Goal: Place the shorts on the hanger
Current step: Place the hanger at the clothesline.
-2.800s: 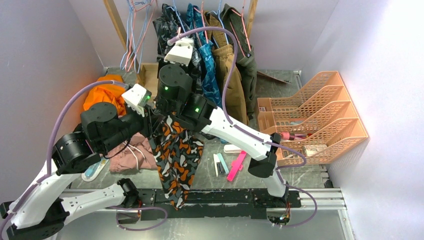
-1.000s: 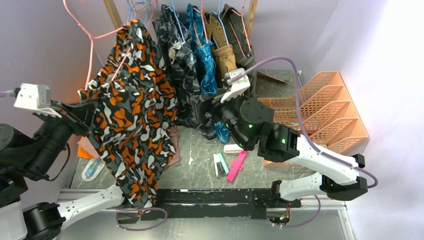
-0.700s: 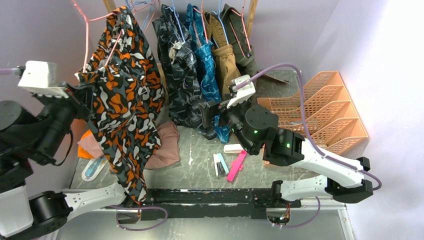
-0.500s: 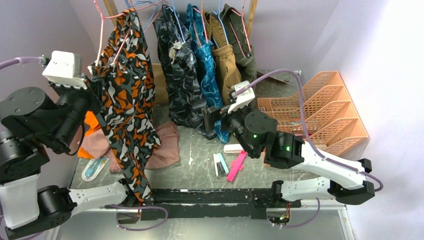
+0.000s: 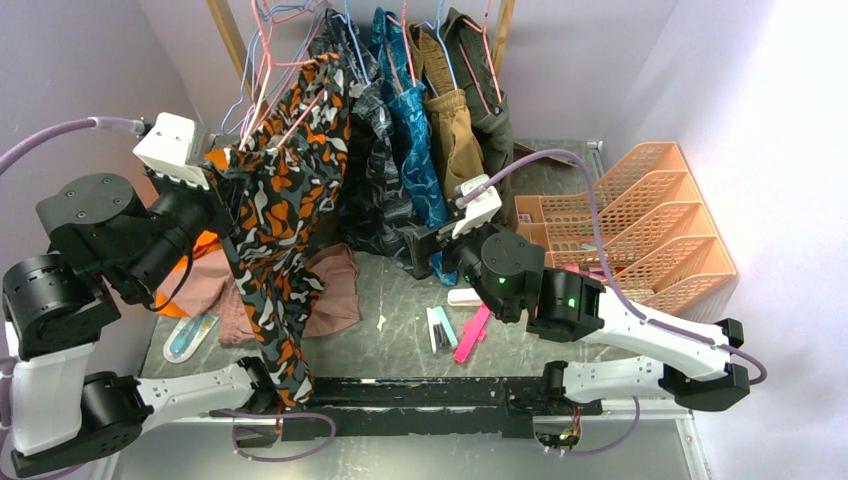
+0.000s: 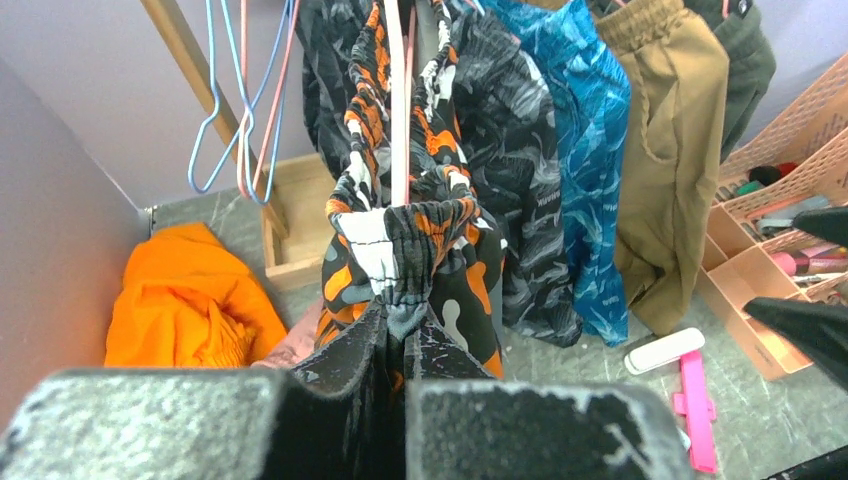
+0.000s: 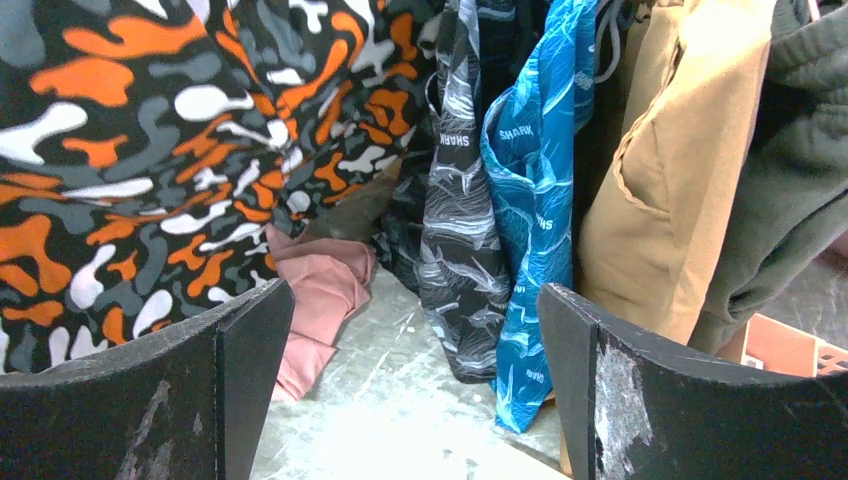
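Note:
The orange, black, white and grey camouflage shorts (image 5: 285, 210) hang draped over the pink hanger (image 5: 305, 108), whose hook rises to the top edge of the top view beside the wooden post. My left gripper (image 5: 222, 170) is shut on the gathered elastic waistband of the shorts (image 6: 400, 230), pinching it at the fingertips (image 6: 408, 318). The hanger wire (image 6: 398, 120) runs straight up behind the waistband. To the right, well above the table, my right gripper (image 5: 425, 250) stands open. Table, pink cloth and the lower ends of hanging garments show between its fingers (image 7: 415, 380), with the shorts (image 7: 130, 170) off to its left.
A dark camo garment (image 5: 375, 150), a blue one (image 5: 418, 130), a tan one (image 5: 455, 120) and a dark green one (image 5: 490, 100) hang at the back. Light-blue hangers (image 6: 225, 100), an orange cloth (image 6: 185, 310), pink shorts (image 5: 325, 290), an orange file rack (image 5: 640, 230) and small items (image 5: 470, 330) surround them.
My left arm has swung the shorts on the hanger leftward, then partly back rightward, close to the hanging garments. The right arm has shifted slightly, jaws now open.

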